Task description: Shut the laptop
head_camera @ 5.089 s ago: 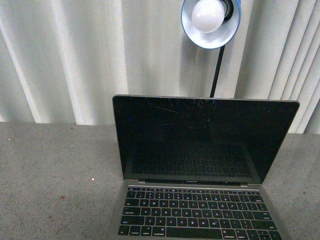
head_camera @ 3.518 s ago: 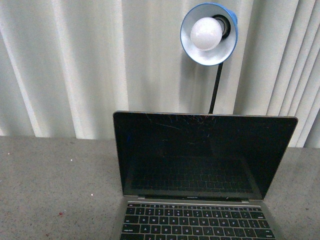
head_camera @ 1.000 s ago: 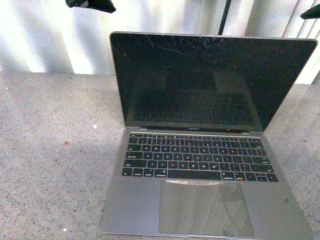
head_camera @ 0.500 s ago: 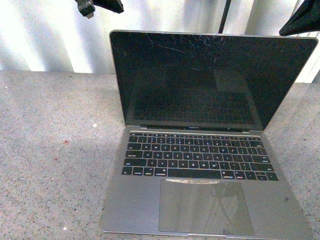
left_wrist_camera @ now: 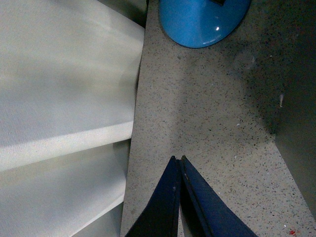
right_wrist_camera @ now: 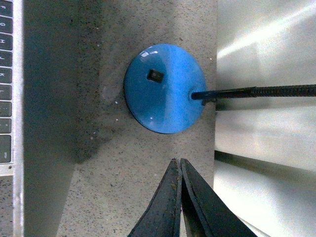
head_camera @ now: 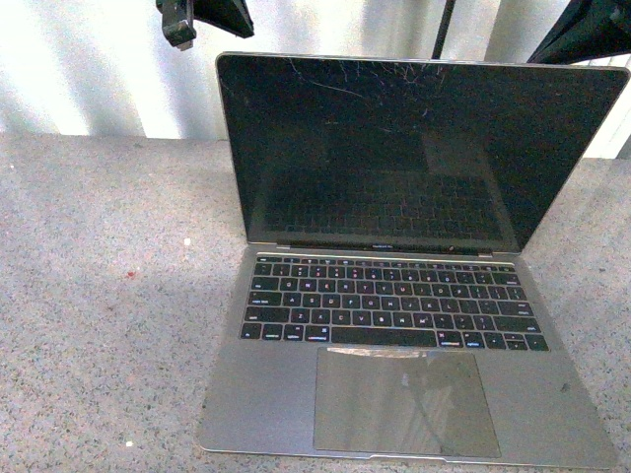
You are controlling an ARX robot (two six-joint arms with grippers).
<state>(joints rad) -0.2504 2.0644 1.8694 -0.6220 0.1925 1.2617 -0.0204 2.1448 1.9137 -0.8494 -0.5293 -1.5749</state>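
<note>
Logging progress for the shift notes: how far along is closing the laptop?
Nothing is done yet: the laptop is open, its lid upright. In hand: the left gripper and right gripper, both shut and empty, hang behind the lid near its top corners, apparently not touching it. Left to do: press the lid forward and down until it shuts.

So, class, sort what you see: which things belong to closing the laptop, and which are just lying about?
Job: laptop, left fingers, right fingers, both shut.
Lying about: blue lamp base, lamp stem, white backdrop.
</note>
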